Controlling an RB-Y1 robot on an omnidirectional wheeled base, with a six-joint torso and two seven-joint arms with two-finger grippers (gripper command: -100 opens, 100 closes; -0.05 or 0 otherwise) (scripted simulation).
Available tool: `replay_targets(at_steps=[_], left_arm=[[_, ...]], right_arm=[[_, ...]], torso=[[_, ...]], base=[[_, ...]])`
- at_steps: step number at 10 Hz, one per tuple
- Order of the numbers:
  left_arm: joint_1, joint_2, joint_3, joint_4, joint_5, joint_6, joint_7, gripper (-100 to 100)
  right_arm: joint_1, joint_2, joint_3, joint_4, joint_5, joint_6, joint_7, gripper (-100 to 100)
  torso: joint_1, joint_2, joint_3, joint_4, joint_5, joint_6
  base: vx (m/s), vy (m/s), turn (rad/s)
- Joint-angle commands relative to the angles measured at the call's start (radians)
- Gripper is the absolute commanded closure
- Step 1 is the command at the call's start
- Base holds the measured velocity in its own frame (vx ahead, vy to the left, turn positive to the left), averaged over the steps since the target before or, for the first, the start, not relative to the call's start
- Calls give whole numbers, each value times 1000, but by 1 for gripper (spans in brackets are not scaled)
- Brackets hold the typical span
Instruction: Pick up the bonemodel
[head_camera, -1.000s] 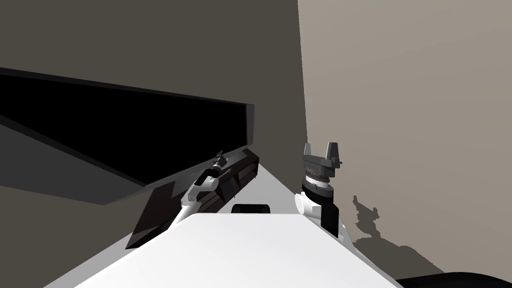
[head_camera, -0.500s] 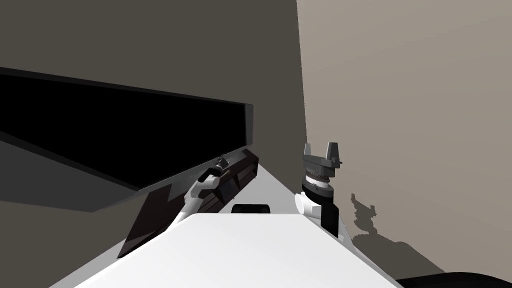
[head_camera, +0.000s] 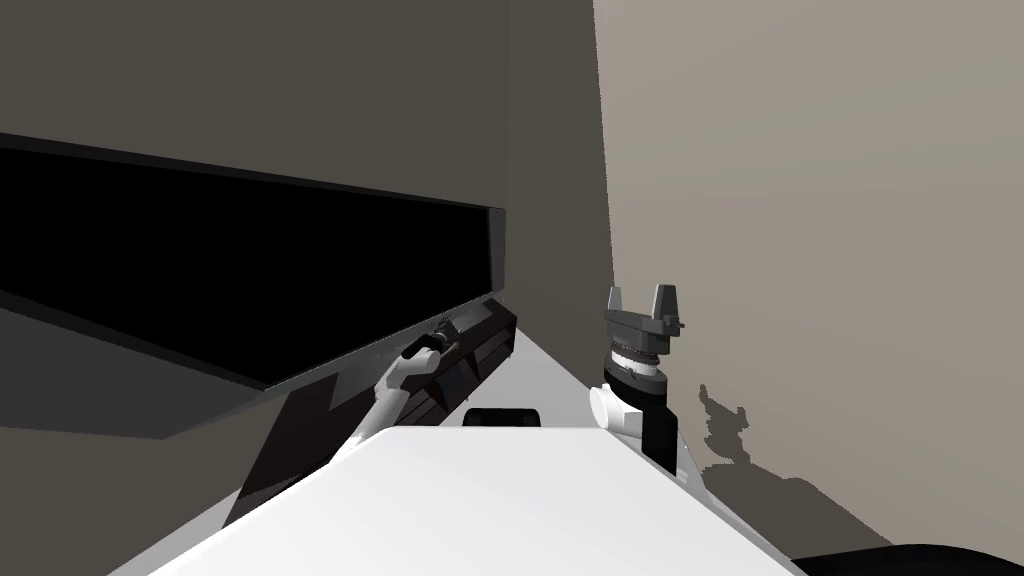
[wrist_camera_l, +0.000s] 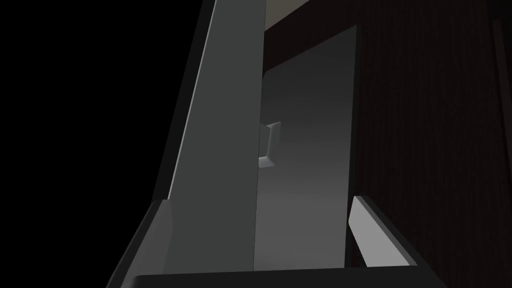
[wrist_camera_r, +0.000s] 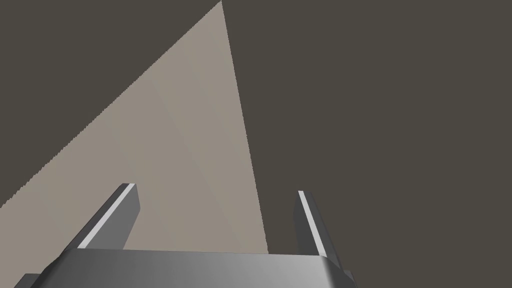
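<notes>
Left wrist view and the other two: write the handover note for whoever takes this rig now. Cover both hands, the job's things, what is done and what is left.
Left hand: open and holding nothing, reached out to the dark wood cabinet below the big black panel. Between its fingers stand an upright grey slab and a darker grey panel. A small light grey block sits where they meet, and I cannot tell what it is.
Right hand: open and empty, raised at my right near the beige wall.
Done: the reach to the cabinet.
Left: find the bone model, close on it and lift.
</notes>
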Motion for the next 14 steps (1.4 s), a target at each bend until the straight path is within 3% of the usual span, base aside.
replay_targets(at_steps=[1, 4, 5, 6, 7, 8, 10, 14], left_arm=[[-25, 12, 1, 50, 25, 50, 28, -100], [-45, 20, 2, 95, 43, 104, 49, -100], [-64, 28, 2, 137, 61, 136, 70, -100], [-64, 28, 2, 137, 61, 151, 70, -100], [-81, 36, 3, 177, 79, 185, 89, -100], [-81, 36, 3, 177, 79, 196, 89, -100], [-113, 50, 4, 246, 112, 262, 123, -100], [-140, 59, 4, 327, 142, 360, 151, -100]], right_arm=[[0, 0, 0, 0, 0, 0, 0, 0], [0, 0, 0, 0, 0, 0, 0, 0], [0, 0, 0, 0, 0, 0, 0, 0], [0, 0, 0, 0, 0, 0, 0, 0], [0, 0, 0, 0, 0, 0, 0, 0], [0, 0, 0, 0, 0, 0, 0, 0], [0, 0, 0, 0, 0, 0, 0, 0], [0, 0, 0, 0, 0, 0, 0, 0]], torso=[[0, 0, 0, 0, 0, 0], [1, 0, 0, 0, 0, 0], [0, 0, 0, 0, 0, 0], [1, 0, 0, 0, 0, 0], [1, 0, 0, 0, 0, 0], [1, 0, 0, 0, 0, 0], [1, 0, 0, 0, 0, 0], [1, 1, 0, 0, 0, 0]], base=[[29, 19, -26], [25, 18, -16], [32, 22, -19], [26, 21, -13], [29, 27, -13], [27, 25, -12], [36, 33, -13], [24, 31, -5]])
